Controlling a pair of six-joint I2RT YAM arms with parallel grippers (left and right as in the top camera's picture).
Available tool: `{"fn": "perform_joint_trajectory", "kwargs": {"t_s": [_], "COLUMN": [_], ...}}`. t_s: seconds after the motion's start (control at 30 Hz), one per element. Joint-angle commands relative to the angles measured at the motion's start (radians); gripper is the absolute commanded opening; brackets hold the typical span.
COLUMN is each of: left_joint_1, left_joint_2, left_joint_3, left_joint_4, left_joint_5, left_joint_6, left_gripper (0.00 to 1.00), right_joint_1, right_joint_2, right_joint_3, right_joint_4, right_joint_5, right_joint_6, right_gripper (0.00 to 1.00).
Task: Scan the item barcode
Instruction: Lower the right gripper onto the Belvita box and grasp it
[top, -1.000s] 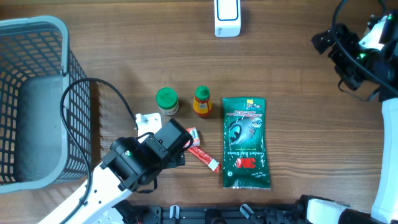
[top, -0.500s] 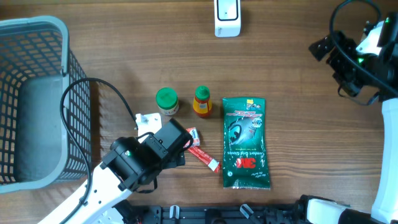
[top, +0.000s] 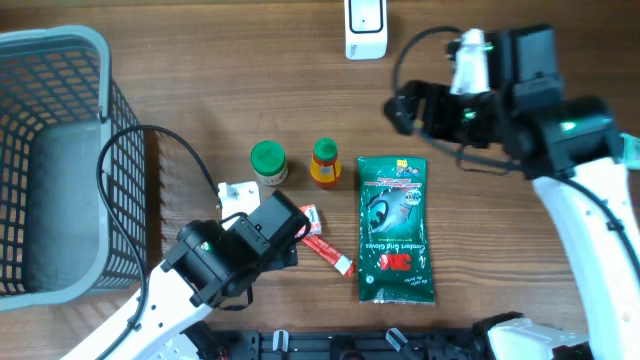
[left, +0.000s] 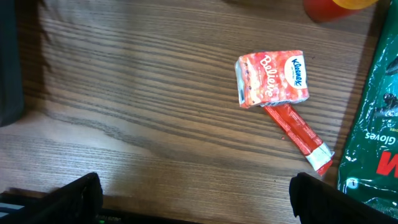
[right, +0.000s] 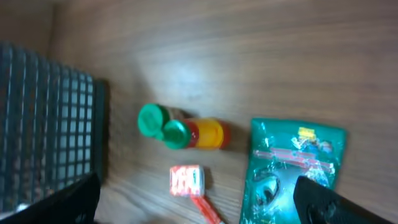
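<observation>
We're at the start: nothing picked yet. The left gripper (left: 194, 190) hangs low over the table (left: 124, 93) w/ fingers spread wide and nothing between them. The tissue pack (left: 272, 77) and red sachet (left: 296, 137) lie just ahead of it, touching each other. The right gripper (top: 400, 110) is likewise spread wide and empty, above the top end of the gloves packet (top: 393, 228).

Candidate items cluster mid-table: green-lid jar (top: 268, 162) and orange bottle (top: 324, 163) upright side by side, gloves packet flat beside them. Which one is meant, we can't tell. The scanner (top: 365, 28) stands at the far edge, well apart from all of them; the basket (top: 60, 60) is off to the left.

Next, as we judge it: one arm drops over an item, closes, lifts, then turns the barcode face toward the scanner. No barcode shows from here, so prob. some re-orienting is needed. Flat packet = awkward edge pinch; jar or bottle = easier grab.
</observation>
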Motion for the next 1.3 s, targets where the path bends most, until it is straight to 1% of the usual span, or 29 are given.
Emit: {"fn": "perform_joint_trajectory", "kwargs": {"t_s": [0.0,0.17,0.2,0.23,0.27,0.3,0.33,0.4,0.43,0.5,0.53,0.63,0.73,0.8,0.83,0.87,0.9,0.97,1.0,1.03,1.07,1.1,1.13,1.27], "left_joint_1": [0.0,0.0,0.0,0.0,0.0,0.0,0.0,0.0,0.0,0.0,0.0,0.0,0.0,0.0,0.0,0.0,0.0,0.0,0.0,0.0,0.0,0.0,0.0,0.0], "left_joint_2": [-0.007,-0.007,-0.007,-0.007,-0.007,-0.007,-0.007,-0.007,-0.007,-0.007,-0.007,-0.007,-0.007,-0.007,-0.007,-0.007,-0.007,-0.007,-0.007,-0.007,-0.007,-0.007,-0.007,-0.007], "left_joint_3": [0.012,0.012,0.012,0.012,0.012,0.012,0.012,0.012,0.012,0.012,0.012,0.012,0.012,0.012,0.012,0.012,0.012,0.012,0.012,0.012,0.012,0.012,0.012,0.012], "left_joint_4": [0.001,0.001,0.001,0.001,0.001,0.001,0.001,0.001,0.001,0.001,0.001,0.001,0.001,0.001,0.001,0.001,0.001,0.001,0.001,0.001,0.001,0.001,0.001,0.001], "left_joint_5": [0.001,0.001,0.001,0.001,0.001,0.001,0.001,0.001,0.001,0.001,0.001,0.001,0.001,0.001,0.001,0.001,0.001,0.001,0.001,0.001,0.001,0.001,0.001,0.001], "left_joint_6": [0.017,0.017,0.017,0.017,0.017,0.017,0.017,0.017,0.017,0.017,0.017,0.017,0.017,0.017,0.017,0.017,0.017,0.017,0.017,0.017,0.017,0.017,0.017,0.017], "left_gripper": [1.0,1.0,1.0,1.0,1.0,1.0,1.0,1.0,1.0,1.0,1.0,1.0,1.0,1.0,1.0,1.0,1.0,1.0,1.0,1.0,1.0,1.0,1.0,1.0], "right_joint_1": [0.08,0.086,0.084,0.064,0.051,0.04,0.029,0.026,0.031,0.047,0.052,0.057,0.077,0.102,0.121,0.138,0.16,0.178,0.18,0.18,0.18,0.18,0.18,0.207], "right_joint_2": [0.031,0.063,0.066,0.068,0.068,0.074,0.083,0.105,0.117,0.138,0.142,0.143,0.143,0.142,0.142,0.142,0.142,0.142,0.142,0.142,0.142,0.143,0.143,0.144], "right_joint_3": [-0.082,-0.132,-0.132,-0.132,-0.133,-0.135,-0.146,-0.185,-0.21,-0.267,-0.297,-0.367,-0.395,-0.395,-0.409,-0.431,-0.479,-0.568,-0.609,-0.66,-0.719,-0.751,-0.784,-0.839], "right_joint_4": [0.109,0.175,0.166,0.126,0.114,0.103,0.087,0.056,0.029,-0.003,0.002,0.026,0.052,0.072,0.109,0.142,0.203,0.314,0.371,0.459,0.594,0.662,0.721,0.84], "right_joint_5": [0.103,0.087,0.088,0.108,0.139,0.182,0.218,0.229,0.209,0.209,0.224,0.275,0.217,0.081,-0.055,-0.143,-0.206,-0.225,-0.256,-0.329,-0.406,-0.416,-0.417,-0.412], "right_joint_6": [0.005,0.294,0.389,0.529,0.541,0.523,0.46,0.314,0.207,0.127,0.114,0.158,0.134,0.107,0.092,0.099,0.124,0.195,0.21,0.212,0.238,0.273,0.303,0.322], "right_gripper": [1.0,1.0,1.0,1.0,1.0,1.0,1.0,1.0,1.0,1.0,1.0,1.0,1.0,1.0,1.0,0.98,0.92,0.84,0.82,0.8,0.76,0.72,0.69,0.69]}}
